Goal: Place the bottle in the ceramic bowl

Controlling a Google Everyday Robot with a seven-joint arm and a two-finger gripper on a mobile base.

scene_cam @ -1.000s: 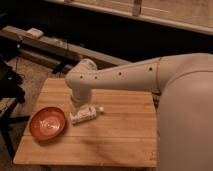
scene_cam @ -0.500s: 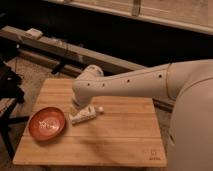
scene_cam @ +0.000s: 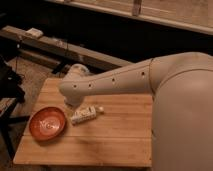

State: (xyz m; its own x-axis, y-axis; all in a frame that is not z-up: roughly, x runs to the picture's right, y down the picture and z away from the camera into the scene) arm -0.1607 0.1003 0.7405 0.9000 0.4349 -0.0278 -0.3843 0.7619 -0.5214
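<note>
The orange-red ceramic bowl [scene_cam: 47,123] sits on the left part of the wooden table [scene_cam: 115,140], with a pale mark in its centre. The small white bottle [scene_cam: 86,114] lies on its side on the table just right of the bowl, cap pointing right. My gripper [scene_cam: 74,105] hangs down from the white arm, right above the bottle's left end and close to the bowl's upper right rim. The wrist hides most of the gripper. I cannot tell whether it touches the bottle.
My white arm [scene_cam: 130,77] crosses the table from the right, and my large white body [scene_cam: 182,115] fills the right side. A long bench with a small box [scene_cam: 34,33] runs behind the table. A dark stand [scene_cam: 7,82] is at the left.
The wrist has swung left and slightly lower, back over the bottle's left end. The bottle and the bowl have not moved.
</note>
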